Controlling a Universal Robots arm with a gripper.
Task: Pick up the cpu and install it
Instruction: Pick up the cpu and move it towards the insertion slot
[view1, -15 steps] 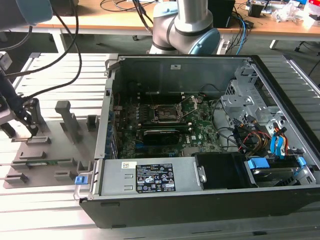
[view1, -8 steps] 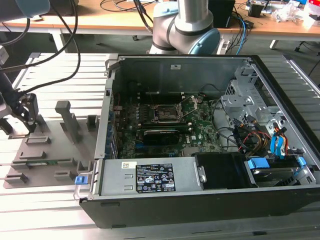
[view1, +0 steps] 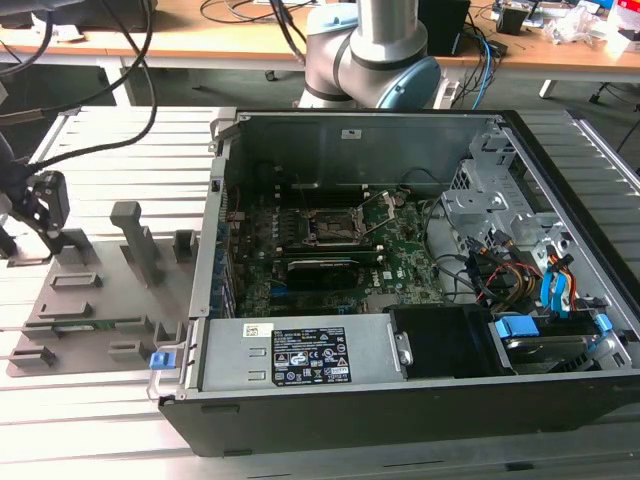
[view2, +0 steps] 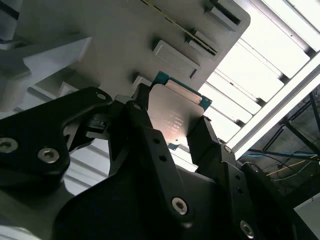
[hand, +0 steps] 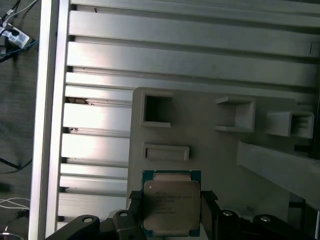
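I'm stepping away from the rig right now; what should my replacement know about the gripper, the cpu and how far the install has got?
Gripper: shut on the cpu, gripping two opposite edges.
Where: over the grey fixture plate at the exterior view's left; whether the cpu is clear of the plate, I cannot tell.
Done: the grasp.
Left: the cpu is not yet in the socket inside the open case.

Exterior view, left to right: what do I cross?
claw, closed on the cpu in both wrist views → grey fixture plate → open PC case, left wall first → black socket frame on the board → metal drive cage → blue connectors
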